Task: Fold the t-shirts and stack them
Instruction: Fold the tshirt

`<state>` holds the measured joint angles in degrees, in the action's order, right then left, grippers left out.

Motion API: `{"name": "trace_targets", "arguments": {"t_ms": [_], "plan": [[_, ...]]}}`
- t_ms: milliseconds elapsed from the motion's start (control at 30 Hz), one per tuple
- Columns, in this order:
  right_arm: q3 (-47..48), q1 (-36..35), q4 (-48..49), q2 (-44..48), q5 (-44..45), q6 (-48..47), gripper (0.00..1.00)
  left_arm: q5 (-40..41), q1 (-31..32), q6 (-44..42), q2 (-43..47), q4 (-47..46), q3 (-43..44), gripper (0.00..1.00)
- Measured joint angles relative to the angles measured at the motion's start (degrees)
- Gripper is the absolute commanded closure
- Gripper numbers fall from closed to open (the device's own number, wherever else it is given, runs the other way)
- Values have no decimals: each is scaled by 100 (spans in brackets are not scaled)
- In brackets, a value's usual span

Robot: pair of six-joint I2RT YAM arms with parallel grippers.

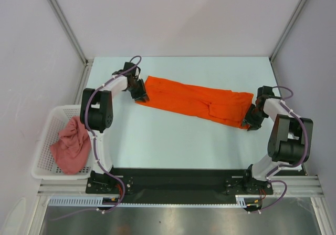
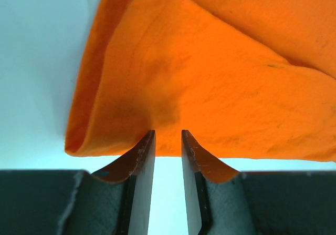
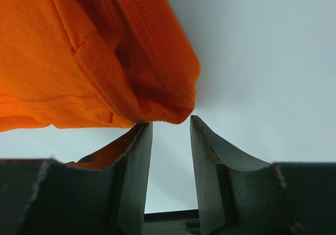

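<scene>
Table (image 1: 173,140): pale and plain, the ground under the orange shirt.

Orange shirt (image 1: 189,99): folded into a long narrow band and lying flat. It runs slantwise, its left end farther from my bases than its right end. A folded flap shows near the right end. In the left wrist view the cloth is doubled over along its left edge, with a diagonal crease above.

Basket (image 1: 44,140): white lattice, well apart from the orange shirt, off its left end and nearer my bases.

Pink shirt (image 1: 71,146): crumpled in a heap and lying in the basket.

Left gripper (image 1: 139,94): at the orange shirt's left end, low on the table. My fingers (image 2: 143,166) stand a narrow gap apart with table showing between them. The hem lies right at their tips, not pinched.

Right gripper (image 1: 251,120): at the orange shirt's right end, also low. My fingers (image 3: 134,156) are parted and bare table shows in the gap. The seamed corner of the cloth sits just at the left fingertip, with nothing gripped.
</scene>
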<state>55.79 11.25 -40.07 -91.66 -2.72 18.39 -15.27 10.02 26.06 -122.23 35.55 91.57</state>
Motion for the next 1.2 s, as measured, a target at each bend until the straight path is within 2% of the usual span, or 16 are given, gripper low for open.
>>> {"name": "trace_targets", "arguments": {"t_ms": [67, 200, 267, 400, 633, 767, 833, 933, 1033, 1067, 1167, 1200], "plan": [[0, -20, 76, -66, 57, 4, 63, 0, -28, 0, -42, -13, 0, 69], [0, -15, 208, -94, 339, 81, 80, -44, -81, 9, -111, -35, 0, 69], [0, 4, 219, -116, 518, 149, 84, -57, -96, 39, -116, -35, 0, 69], [-31, 101, 234, -120, 717, 256, 100, -120, -133, 42, -129, -39, 0, 69], [-55, 144, 247, -247, 793, 299, 100, -151, -186, 31, -136, -52, -2, 69], [44, 144, 138, -317, 796, 299, 92, -151, -190, 28, -107, -103, -61, 68], [70, 144, 94, -315, 785, 323, 79, -131, -192, 24, -9, -195, -201, 67], [98, 149, -35, -227, 767, 369, 71, -39, -197, 22, 210, -205, -492, 65], [177, 173, -269, -9, 708, 385, 62, 68, -216, -4, 483, -166, -774, 57], [229, 181, -332, 63, 669, 387, 60, 127, -223, -20, 601, -138, -868, 50], [393, 221, -461, 264, 514, 400, 47, 304, -240, -44, 992, -107, -1115, 42], [424, 240, -474, 339, 433, 404, 40, 361, -245, -52, 1143, -103, -1187, 39]]}}
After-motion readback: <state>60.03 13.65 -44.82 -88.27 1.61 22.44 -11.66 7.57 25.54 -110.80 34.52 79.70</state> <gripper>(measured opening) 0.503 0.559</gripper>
